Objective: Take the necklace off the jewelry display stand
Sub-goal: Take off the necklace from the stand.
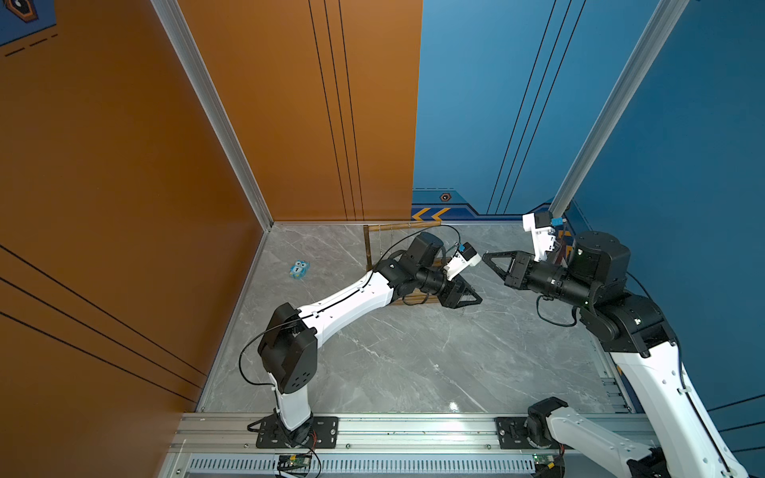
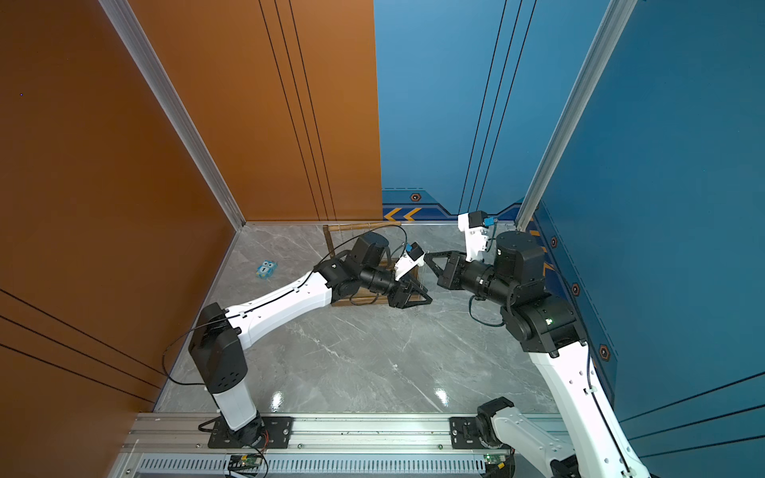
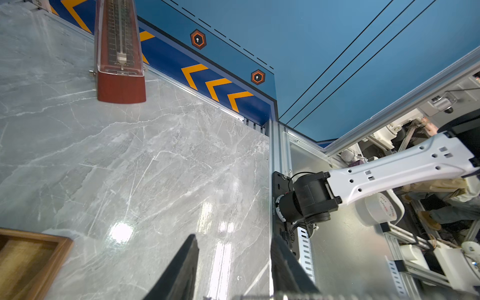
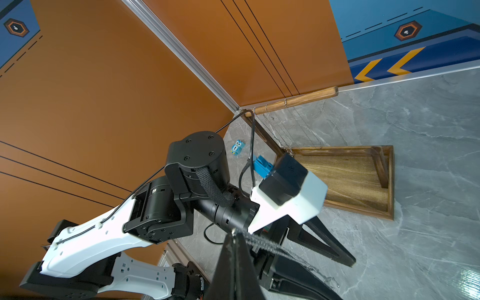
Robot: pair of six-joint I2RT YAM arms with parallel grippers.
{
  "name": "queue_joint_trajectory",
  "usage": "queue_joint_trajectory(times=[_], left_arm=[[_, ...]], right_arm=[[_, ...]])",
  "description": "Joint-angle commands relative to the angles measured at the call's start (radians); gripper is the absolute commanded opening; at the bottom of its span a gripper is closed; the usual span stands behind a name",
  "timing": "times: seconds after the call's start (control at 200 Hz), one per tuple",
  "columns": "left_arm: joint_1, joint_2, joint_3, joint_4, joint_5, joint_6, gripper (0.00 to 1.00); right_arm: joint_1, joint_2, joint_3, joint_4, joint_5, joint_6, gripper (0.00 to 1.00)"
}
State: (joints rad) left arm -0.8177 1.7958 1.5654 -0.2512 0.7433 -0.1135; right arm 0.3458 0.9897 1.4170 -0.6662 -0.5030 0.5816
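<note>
Pinching the necklace [image 4: 272,248] — right gripper [image 4: 234,235] clamped shut near the stand [image 4: 389,181] edge, left gripper [image 3: 233,237] agape over open marble [image 3: 130,155].

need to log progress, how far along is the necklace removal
Done: one necklace looks off the rod, pinched in the shut right gripper. In hand: the open left gripper is close by its chain. Left: setting it down; more chains hang on the jewelry display stand.

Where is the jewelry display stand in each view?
Both top views: jewelry display stand by the far wall, behind the left arm.
Left wrist: one tray corner at the frame edge.
Right wrist: tray, post, rod, beyond that arm.
Shared landmark: grey marble table.
</note>
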Motion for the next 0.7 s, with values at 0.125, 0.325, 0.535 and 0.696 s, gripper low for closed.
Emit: queue_joint_trajectory(times=[0.125,0.325,0.535,0.696], left_arm=[[-0.020,0.005,-0.016,0.002,-0.020,0.013,0.33],[-0.020,-0.015,-0.042,0.014,-0.070,0.011,0.12],[-0.013,-0.058,-0.099,0.054,-0.137,-0.013,0.00],[0.015,-0.127,-0.245,0.256,-0.166,-0.128,0.00]], right_arm=[[-0.009,-0.020,0.026,-0.015,-0.020,0.013,0.00],[-0.014,-0.026,0.011,-0.015,-0.018,0.014,0.00],[-0.020,-0.037,-0.008,-0.016,-0.019,0.010,0.00],[-0.023,-0.044,-0.033,-0.022,-0.009,0.006,0.00]])
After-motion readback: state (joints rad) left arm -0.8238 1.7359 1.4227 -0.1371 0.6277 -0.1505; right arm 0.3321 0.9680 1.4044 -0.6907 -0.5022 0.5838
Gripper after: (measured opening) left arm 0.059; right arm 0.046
